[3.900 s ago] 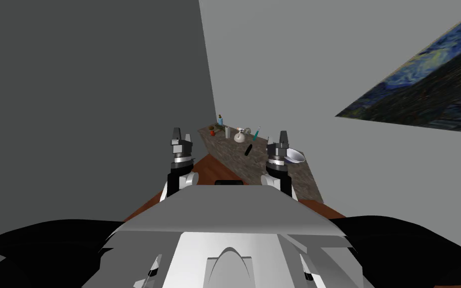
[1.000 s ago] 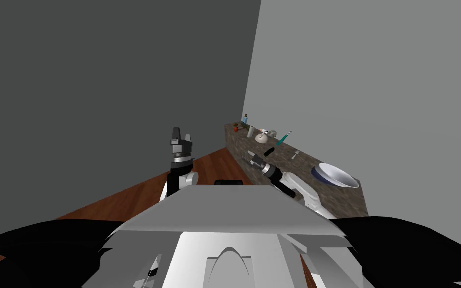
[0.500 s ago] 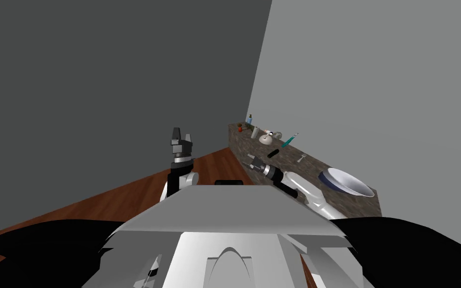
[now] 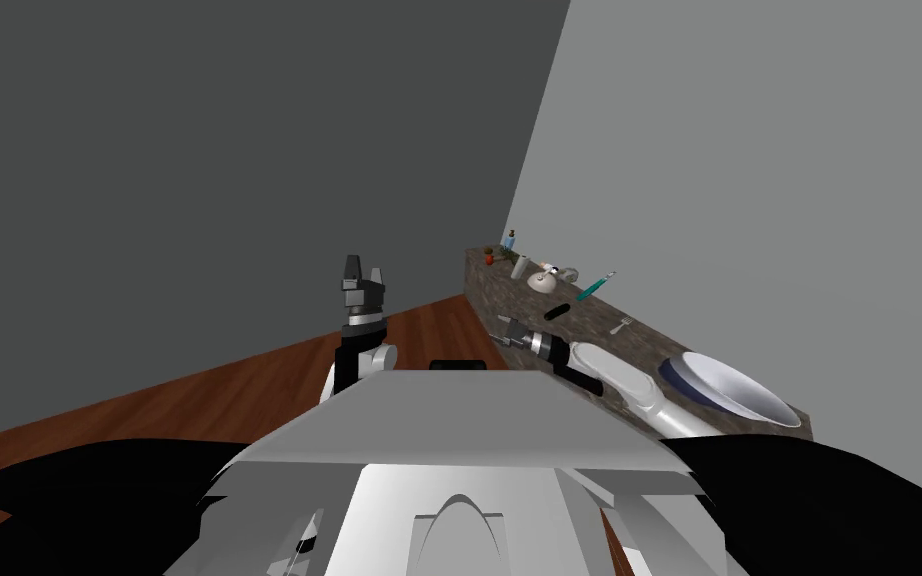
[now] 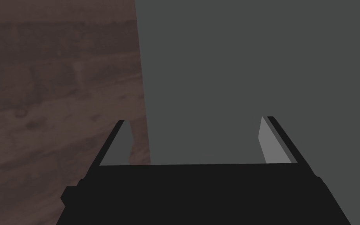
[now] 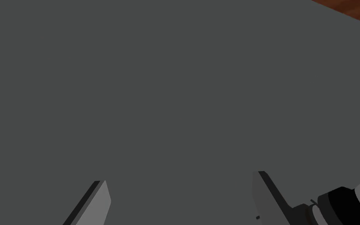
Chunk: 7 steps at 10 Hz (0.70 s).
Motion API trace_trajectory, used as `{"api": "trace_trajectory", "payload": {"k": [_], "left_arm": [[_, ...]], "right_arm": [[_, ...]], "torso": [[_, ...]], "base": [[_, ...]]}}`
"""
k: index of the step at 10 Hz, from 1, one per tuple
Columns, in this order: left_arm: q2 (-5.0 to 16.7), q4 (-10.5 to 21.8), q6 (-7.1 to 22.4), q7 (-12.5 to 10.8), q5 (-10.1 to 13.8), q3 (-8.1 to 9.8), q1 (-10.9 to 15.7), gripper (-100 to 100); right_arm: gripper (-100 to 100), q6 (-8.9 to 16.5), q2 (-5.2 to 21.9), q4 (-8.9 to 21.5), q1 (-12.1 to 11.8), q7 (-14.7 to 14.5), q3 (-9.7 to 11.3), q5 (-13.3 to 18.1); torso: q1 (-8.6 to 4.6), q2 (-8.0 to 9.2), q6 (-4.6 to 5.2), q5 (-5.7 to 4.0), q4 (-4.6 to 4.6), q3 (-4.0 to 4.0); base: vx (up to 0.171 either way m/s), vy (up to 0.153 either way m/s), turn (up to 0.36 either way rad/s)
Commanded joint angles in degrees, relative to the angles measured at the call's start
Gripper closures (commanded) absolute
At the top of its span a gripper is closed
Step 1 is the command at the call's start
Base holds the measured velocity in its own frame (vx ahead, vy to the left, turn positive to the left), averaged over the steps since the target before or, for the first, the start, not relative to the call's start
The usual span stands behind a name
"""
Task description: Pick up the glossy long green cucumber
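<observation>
Cucumber (image 4: 554, 313), drawn dark here, lies flat on the speckled brown counter (image 4: 524, 300) that runs along the light grey wall. A teal stick (image 4: 594, 287) lies just beyond it toward the wall, with a fork (image 4: 621, 325) near it. A white bowl (image 4: 739, 392) sits at the counter's near end. The right gripper (image 4: 502, 333) hangs by the counter's front edge, near the cucumber but apart from it, fingers spread. The left gripper (image 4: 364, 268) stands upright over the wooden floor (image 4: 249, 390), well apart, fingers spread too.

Dark grey wall (image 4: 199, 150) meets light grey wall (image 4: 769, 150); reddish wood floor (image 4: 249, 385); speckled brown counter (image 4: 485, 290).
</observation>
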<state>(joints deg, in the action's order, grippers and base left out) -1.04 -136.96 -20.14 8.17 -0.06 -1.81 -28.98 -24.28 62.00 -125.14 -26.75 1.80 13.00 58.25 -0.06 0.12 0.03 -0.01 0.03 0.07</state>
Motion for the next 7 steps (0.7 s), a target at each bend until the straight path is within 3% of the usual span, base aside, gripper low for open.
{"api": "trace_trajectory", "payload": {"k": [1,2,3,4,7], "left_arm": [[0.0,0.0,0.0,0.0,0.0,0.0,0.0,0],[0.0,0.0,0.0,0.0,0.0,0.01,-0.01,0],[0.0,0.0,0.0,0.0,0.0,0.01,-0.01,0],[0.0,0.0,0.0,0.0,0.0,0.0,0.0,0],[0.0,0.0,0.0,0.0,0.0,0.01,-0.01,0]], "right_arm": [[-100,-0.3,2.2,1.03,0.92,0.49,0.84,2.86],[-100,-0.3,2.2,1.03,0.92,0.49,0.84,3.66],[-100,-0.5,4.86,1.87,1.36,1.43,1.64,5.7],[-100,-0.5,5.41,1.87,1.36,1.43,1.64,7.36],[-100,-0.95,10.66,3.54,2.32,3.45,3.26,12.63]], "torso": [[0.0,0.0,0.0,0.0,0.0,0.0],[-0.03,-0.01,0.04,-0.01,0.0,0.0],[-0.05,-0.05,0.05,-0.02,-0.01,-0.02],[-0.03,-0.06,-0.01,-0.01,-0.01,-0.04],[-0.06,-0.04,0.05,-0.02,-0.01,-0.02]], "base": [[-0.025,0.002,0.097],[-0.009,-0.003,-0.023],[-0.015,0.004,0.203],[-0.015,-0.003,0.114],[-0.019,-0.006,0.141]]}}
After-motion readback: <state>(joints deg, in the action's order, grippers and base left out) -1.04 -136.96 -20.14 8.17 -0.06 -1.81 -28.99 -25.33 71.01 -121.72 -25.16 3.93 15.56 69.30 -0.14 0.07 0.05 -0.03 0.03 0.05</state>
